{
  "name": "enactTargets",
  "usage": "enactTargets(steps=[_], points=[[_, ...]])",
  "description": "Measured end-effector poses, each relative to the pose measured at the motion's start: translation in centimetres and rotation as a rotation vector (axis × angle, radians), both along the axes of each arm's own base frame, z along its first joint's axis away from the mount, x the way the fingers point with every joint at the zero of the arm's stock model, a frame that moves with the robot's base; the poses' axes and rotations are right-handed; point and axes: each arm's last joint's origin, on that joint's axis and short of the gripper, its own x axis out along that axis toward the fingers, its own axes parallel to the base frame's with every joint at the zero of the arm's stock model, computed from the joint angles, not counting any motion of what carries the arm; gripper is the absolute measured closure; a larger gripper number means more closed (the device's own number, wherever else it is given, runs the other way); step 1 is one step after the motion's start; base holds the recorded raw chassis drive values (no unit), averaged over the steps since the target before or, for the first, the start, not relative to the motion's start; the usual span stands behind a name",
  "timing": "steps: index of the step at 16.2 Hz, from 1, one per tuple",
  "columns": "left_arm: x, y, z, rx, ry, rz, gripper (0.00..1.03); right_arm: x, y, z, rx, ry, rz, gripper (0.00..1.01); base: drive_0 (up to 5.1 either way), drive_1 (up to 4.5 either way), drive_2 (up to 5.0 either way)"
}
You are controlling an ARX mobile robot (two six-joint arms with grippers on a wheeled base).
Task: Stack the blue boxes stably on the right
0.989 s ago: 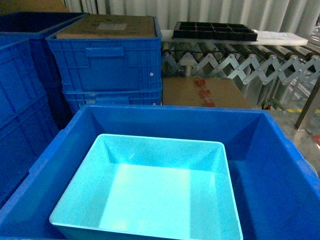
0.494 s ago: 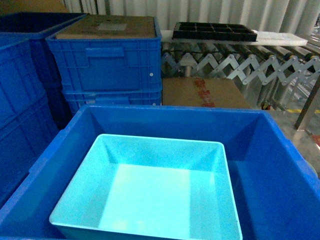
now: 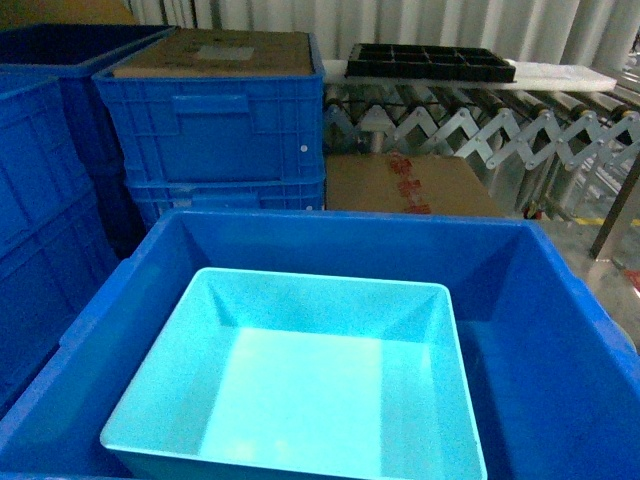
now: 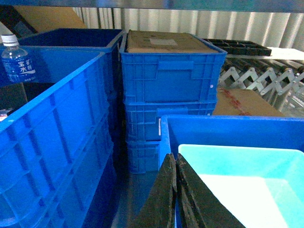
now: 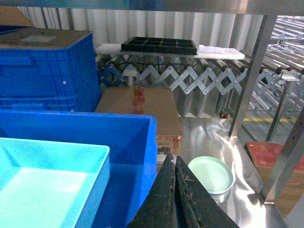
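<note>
Head view: one light turquoise shallow plastic tub (image 3: 300,385) sits inside a large royal-blue smooth-walled plastic bin (image 3: 540,320), pushed to the bin's left wall and near edge, bare floor left along the right wall. No arm shows here. Behind it are stacked royal-blue ribbed crates (image 3: 215,125), the top one capped with cardboard, a flat cardboard carton (image 3: 410,185) and a black compartment tray (image 3: 430,62) on the silver roller conveyor (image 3: 500,130). Left wrist view: left gripper (image 4: 176,190) has its dark fingers pressed together, nothing between them, hanging over the bin's near left corner just outside the tub's rim; a clear water bottle (image 4: 16,59) stands far left. Right wrist view: right gripper (image 5: 175,190) is likewise clamped on nothing, just past the bin's right wall; a pale green round plate (image 5: 211,175) lies on the steel surface beyond. Risks, as I judge them: the tub's walls are glossy and sloping, so a one-sided rim pinch could slip or tilt it; a jaw could catch the bin wall; an off-square placement would leave the stack rocking.
</note>
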Motion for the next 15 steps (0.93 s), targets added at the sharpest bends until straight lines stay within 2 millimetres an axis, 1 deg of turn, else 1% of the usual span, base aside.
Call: enactTargets(steps=[2,3,9,10,11,15], points=[[0.0,0.0,0.0,0.0,0.0,0.0,1.01,0.0,0.0,0.0,0.0,0.0,0.0,0.99,0.0,0.0,0.0],[0.0,0.0,0.0,-0.001,0.0,0.0,0.97,0.0,0.0,0.0,0.0,0.0,0.0,0.9,0.0,0.0,0.0],[0.0,0.0,0.0,0.0,0.0,0.0,0.19,0.0,0.0,0.0,0.0,0.0,0.0,0.11,0.0,0.0,0.0],[0.0,0.0,0.0,0.0,0.0,0.0,0.07,0.0,0.0,0.0,0.0,0.0,0.0,0.01,0.0,0.0,0.0],[0.0,0.0,0.0,0.002,0.0,0.0,0.05,0.0,0.0,0.0,0.0,0.0,0.0,0.04,0.0,0.0,0.0],[0.0,0.0,0.0,0.002,0.0,0.0,0.05,0.0,0.0,0.0,0.0,0.0,0.0,0.03,0.0,0.0,0.0]])
